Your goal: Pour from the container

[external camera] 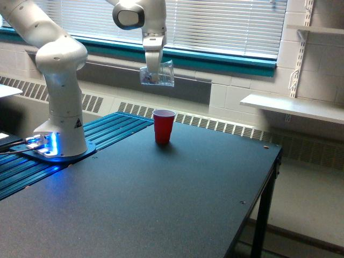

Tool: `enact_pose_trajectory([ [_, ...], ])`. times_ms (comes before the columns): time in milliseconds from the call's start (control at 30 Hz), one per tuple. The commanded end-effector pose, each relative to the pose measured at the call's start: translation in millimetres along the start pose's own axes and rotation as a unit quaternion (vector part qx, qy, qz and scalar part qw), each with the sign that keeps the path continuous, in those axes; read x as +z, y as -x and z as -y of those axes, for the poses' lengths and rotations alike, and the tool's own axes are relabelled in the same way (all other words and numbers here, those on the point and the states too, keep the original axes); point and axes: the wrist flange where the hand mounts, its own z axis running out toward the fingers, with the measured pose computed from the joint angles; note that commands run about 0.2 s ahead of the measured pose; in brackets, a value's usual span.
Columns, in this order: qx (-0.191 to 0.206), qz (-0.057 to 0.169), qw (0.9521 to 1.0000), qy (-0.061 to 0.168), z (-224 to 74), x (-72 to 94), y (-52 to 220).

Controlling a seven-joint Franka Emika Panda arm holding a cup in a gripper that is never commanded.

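The container (159, 74), a small clear plastic cup with mixed-colour bits at its bottom, hangs in the air above the table. My gripper (152, 70) is shut on it from the side. The cup lies nearly on its side, its mouth to the right. It is a little to the exterior view's left of and well above the red cup (163, 126), which stands upright on the dark table (161, 193) with its mouth open.
The arm's white base (59, 129) stands on a blue ribbed plate (115, 126) at the exterior view's left. The table's edge (258, 199) drops off at the right. White wall shelves (290, 107) hang beyond it. Window blinds and a radiator line the back.
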Motion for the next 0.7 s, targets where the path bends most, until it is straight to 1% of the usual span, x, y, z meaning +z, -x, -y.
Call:
enact_pose_trajectory([
  [33,-0.026,0.021,0.9994,0.011,4,14.9,24],
  [267,-0.033,0.040,0.9985,0.020,4,28.6,35],
  [467,-0.031,0.047,0.9979,0.031,2,40.8,38],
  [700,-0.031,0.057,0.9969,0.045,-4,58.6,35],
])
